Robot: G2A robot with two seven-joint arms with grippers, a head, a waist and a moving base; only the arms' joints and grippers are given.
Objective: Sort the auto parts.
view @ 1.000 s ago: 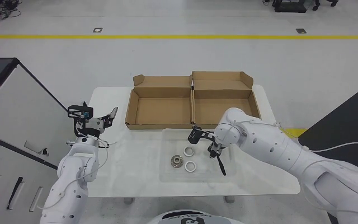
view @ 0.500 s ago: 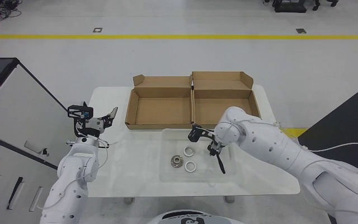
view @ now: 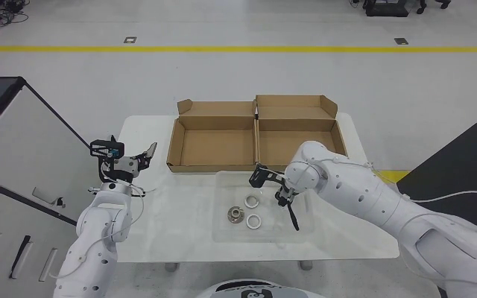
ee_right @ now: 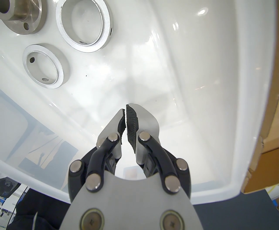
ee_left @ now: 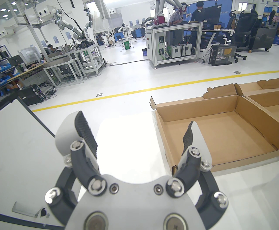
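Observation:
A white tray [view: 298, 186] on the table holds three metal parts: a flanged hub [view: 236, 215] and two rings [view: 253, 202] [view: 254, 221]. My right gripper [view: 281, 200] hangs low over the tray's bare floor [ee_right: 196, 87], a little to the right of the rings, shut with nothing between its fingers [ee_right: 125, 109]. Beyond its tips lie the hub [ee_right: 19, 15], the larger-looking ring [ee_right: 85, 24] and the other ring [ee_right: 45, 65]. My left gripper [view: 145, 156] is open and empty [ee_left: 135, 118], raised over the table's left part beside the left cardboard box [ee_left: 218, 130].
Two open, empty cardboard boxes [view: 212, 147] [view: 294, 145] stand side by side behind the tray. A corner of the right box [ee_right: 270, 141] borders the tray. The white table [view: 164, 223] has bare room left of the tray.
My right gripper has edged slightly toward the boxes, closing over the tray. The left arm and the parts have not moved.

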